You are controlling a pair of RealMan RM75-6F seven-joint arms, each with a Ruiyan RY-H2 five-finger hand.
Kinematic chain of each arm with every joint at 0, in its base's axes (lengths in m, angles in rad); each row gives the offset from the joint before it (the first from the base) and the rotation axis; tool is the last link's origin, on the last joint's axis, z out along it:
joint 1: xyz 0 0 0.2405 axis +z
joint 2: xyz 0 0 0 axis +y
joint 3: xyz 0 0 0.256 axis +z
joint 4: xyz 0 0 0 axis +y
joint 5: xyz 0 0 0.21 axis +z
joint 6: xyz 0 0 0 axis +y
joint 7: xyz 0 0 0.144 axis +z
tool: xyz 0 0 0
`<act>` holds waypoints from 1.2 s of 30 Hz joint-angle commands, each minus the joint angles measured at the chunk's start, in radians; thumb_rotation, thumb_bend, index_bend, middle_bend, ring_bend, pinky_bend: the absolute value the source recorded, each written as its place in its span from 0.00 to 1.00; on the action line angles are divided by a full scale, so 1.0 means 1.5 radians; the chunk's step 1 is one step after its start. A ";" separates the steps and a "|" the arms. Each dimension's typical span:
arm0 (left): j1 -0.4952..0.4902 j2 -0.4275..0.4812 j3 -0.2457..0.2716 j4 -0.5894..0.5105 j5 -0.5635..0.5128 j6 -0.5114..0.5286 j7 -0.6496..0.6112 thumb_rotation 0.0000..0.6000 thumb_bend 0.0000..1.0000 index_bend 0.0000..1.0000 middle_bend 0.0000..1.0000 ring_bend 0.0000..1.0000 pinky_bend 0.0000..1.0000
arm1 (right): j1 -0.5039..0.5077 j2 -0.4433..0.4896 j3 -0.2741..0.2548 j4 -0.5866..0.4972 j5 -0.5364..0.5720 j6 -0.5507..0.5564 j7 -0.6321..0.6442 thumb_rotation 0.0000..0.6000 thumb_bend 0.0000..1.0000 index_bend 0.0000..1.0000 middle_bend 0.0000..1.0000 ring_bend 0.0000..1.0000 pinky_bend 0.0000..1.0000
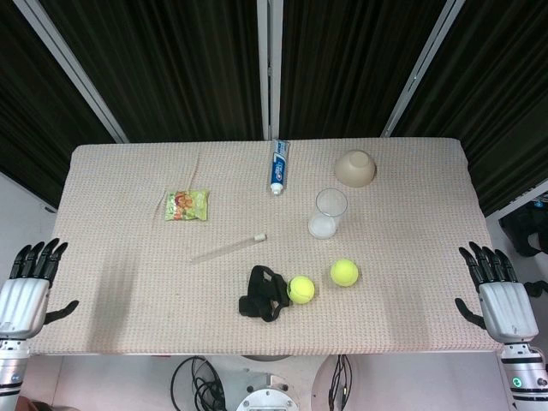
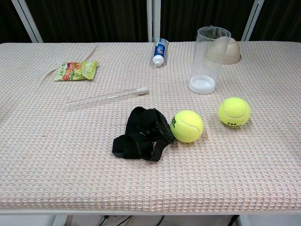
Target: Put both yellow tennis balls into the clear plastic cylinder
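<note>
Two yellow tennis balls lie on the table: one point(image 1: 300, 289) point(image 2: 187, 125) touches a black strap, the other point(image 1: 344, 272) point(image 2: 233, 111) sits to its right. The clear plastic cylinder point(image 1: 328, 213) point(image 2: 209, 59) stands upright and empty just behind them. My left hand point(image 1: 27, 288) hangs off the table's left edge, fingers spread, holding nothing. My right hand point(image 1: 497, 295) is off the right edge, also spread and empty. Neither hand shows in the chest view.
A black strap point(image 1: 263, 293) point(image 2: 141, 135) lies left of the nearer ball. A clear tube point(image 1: 228, 249) point(image 2: 106, 98), a snack packet point(image 1: 187, 205) point(image 2: 76, 70), a toothpaste tube point(image 1: 278, 166) point(image 2: 160, 51) and an upturned beige bowl point(image 1: 354, 168) point(image 2: 230, 51) are farther back.
</note>
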 commanded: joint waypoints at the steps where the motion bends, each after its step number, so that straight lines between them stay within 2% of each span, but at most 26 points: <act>1: 0.000 0.001 0.003 -0.001 0.005 0.000 -0.001 1.00 0.03 0.02 0.00 0.00 0.00 | 0.000 0.000 0.000 0.000 0.000 0.000 0.000 1.00 0.20 0.00 0.00 0.00 0.00; 12: -0.002 0.003 0.006 -0.003 0.010 -0.005 -0.003 1.00 0.03 0.02 0.00 0.00 0.00 | 0.011 -0.015 -0.005 0.007 -0.012 -0.018 -0.012 1.00 0.20 0.00 0.00 0.00 0.00; 23: 0.002 0.008 0.017 -0.019 0.018 -0.006 0.010 1.00 0.03 0.02 0.00 0.00 0.00 | 0.078 -0.057 -0.028 -0.010 -0.045 -0.133 -0.058 1.00 0.20 0.00 0.00 0.00 0.00; 30: 0.011 0.011 0.017 -0.022 0.015 0.005 0.000 1.00 0.03 0.02 0.00 0.00 0.00 | 0.151 -0.122 0.003 0.013 -0.049 -0.202 -0.090 1.00 0.20 0.00 0.00 0.00 0.00; 36: 0.016 0.017 0.021 -0.022 0.022 0.011 -0.010 1.00 0.03 0.02 0.00 0.00 0.00 | 0.205 -0.169 0.025 0.037 0.000 -0.281 -0.099 1.00 0.21 0.00 0.00 0.00 0.00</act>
